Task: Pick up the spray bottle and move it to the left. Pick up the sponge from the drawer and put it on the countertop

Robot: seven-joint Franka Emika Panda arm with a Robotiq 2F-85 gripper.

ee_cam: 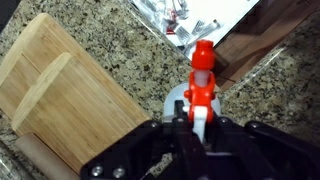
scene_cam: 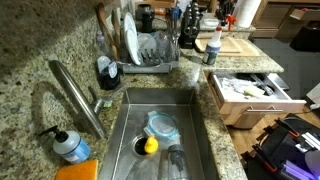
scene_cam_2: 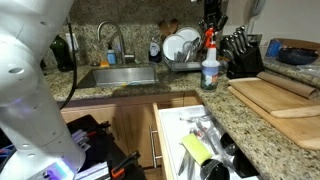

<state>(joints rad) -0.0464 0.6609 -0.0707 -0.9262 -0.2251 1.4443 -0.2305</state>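
The spray bottle point(scene_cam_2: 210, 70) is whitish with a red sprayer head and stands upright at the countertop point(scene_cam_2: 255, 128) in front of the dish rack; it also shows in an exterior view point(scene_cam: 211, 47). My gripper point(scene_cam_2: 210, 30) comes down from above and is shut on the spray bottle's sprayer head. In the wrist view the gripper point(ee_cam: 200, 126) clamps the back of the sprayer head point(ee_cam: 203, 70). The drawer point(scene_cam_2: 170, 128) is pulled open, and the yellow-green sponge point(scene_cam_2: 195, 148) lies inside it among utensils. The bottle's base is touching the counter.
Wooden cutting boards point(scene_cam_2: 280, 95) lie beside the bottle, with a knife block point(scene_cam_2: 240, 55) behind. A dish rack point(scene_cam: 150, 50), the sink point(scene_cam: 190, 125) with a yellow rubber duck point(scene_cam: 150, 145), a blue soap pump bottle point(scene_cam: 70, 145) and an orange block point(scene_cam: 78, 172) are also in view.
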